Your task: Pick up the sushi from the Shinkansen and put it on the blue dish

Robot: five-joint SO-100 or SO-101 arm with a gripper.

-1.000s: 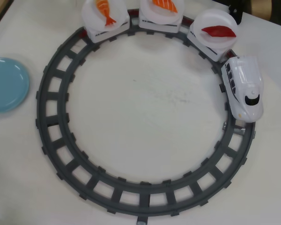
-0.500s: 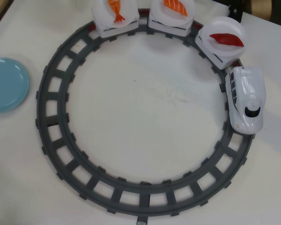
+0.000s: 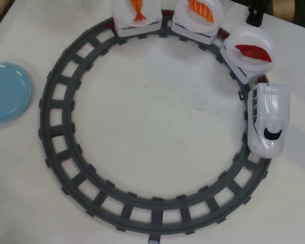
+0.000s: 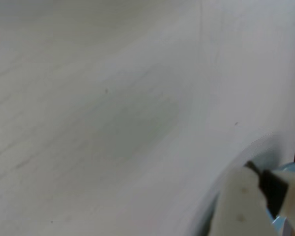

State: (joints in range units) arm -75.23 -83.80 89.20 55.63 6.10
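Note:
In the overhead view the dark red sushi (image 3: 253, 53) lies on the round white plate of the car right behind the white Shinkansen (image 3: 267, 118), on the right side of the grey circular track (image 3: 56, 129). Two more cars carry an orange striped piece (image 3: 201, 10) and an orange shrimp (image 3: 138, 9). The light-blue dish (image 3: 6, 91) sits empty at the left edge. The gripper is not in the overhead view. In the wrist view only a blurred white and black part of the gripper (image 4: 265, 196) shows at the bottom right, over bare white table; its jaws are hidden.
A black object (image 3: 254, 15) stands at the top right beyond the track. The white table top (image 3: 157, 122) fills the inside of the track ring. A small light-blue bit (image 4: 291, 168) shows beside the gripper part in the wrist view.

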